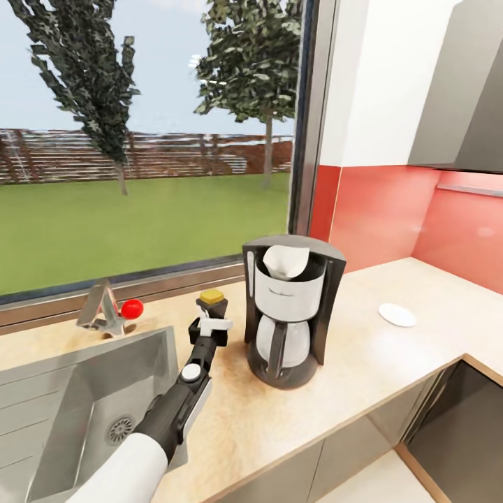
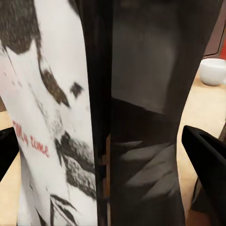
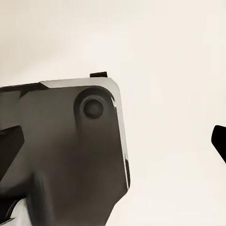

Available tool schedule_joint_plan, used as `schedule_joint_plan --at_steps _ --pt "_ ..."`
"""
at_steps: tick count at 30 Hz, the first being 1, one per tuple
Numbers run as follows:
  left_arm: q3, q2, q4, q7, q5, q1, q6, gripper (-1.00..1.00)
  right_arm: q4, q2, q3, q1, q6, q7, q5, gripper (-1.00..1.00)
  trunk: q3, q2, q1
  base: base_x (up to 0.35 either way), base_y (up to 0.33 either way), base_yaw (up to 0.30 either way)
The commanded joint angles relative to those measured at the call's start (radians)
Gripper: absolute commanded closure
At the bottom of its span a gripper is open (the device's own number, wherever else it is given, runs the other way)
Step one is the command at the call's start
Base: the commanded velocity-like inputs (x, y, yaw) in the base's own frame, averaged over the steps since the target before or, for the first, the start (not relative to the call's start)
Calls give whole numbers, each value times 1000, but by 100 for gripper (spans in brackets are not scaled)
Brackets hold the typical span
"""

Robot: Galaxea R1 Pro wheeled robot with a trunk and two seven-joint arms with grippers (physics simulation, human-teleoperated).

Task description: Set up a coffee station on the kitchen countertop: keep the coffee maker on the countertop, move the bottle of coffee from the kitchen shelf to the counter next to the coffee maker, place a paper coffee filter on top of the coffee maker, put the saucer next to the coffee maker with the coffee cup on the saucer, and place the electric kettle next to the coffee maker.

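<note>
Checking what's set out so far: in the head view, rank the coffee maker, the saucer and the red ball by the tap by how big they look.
1. coffee maker, by far the largest.
2. saucer.
3. red ball, slightly smaller than the saucer.

A steel sink (image 1: 42, 381) with a red-knobbed tap (image 1: 105, 311) sits below the window (image 1: 150, 140).

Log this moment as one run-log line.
left hand: shut on coffee bottle | beside coffee maker | filter on top | saucer bare
</note>
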Motion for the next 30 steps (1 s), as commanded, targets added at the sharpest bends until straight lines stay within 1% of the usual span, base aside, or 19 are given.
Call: schedule_joint_plan --at_steps 1,5,11,15,23,26,30 --pt "-3 0 2 8 -4 2 -2 100 1 0 -4 -1 -4 0 1 -100 -2 -2 1 54 0 0" --pt "-4 -1 4 8 -4 10 -2 100 1 0 -4 -1 -4 0 1 -100 -2 -2 1 16 -5 0" --pt "-4 -1 6 8 -5 23 -6 100 2 0 -4 -1 -3 -2 1 -100 -2 -2 1 1 -152 0" --pt "-3 0 18 8 -6 27 -27 100 2 0 -4 -1 -2 -2 2 -100 -2 -2 1 0 -14 0" --pt "-3 4 30 8 -8 32 -42 100 2 0 -4 -1 -2 0 2 -100 -2 -2 1 0 -1 0" --pt "-4 5 53 8 -10 36 -49 100 3 1 -3 -1 -2 0 2 -100 -2 -2 1 0 0 0" --pt "-4 5 60 8 -10 36 -58 100 4 1 -2 -1 -2 -1 2 -100 -2 -2 1 0 0 0"
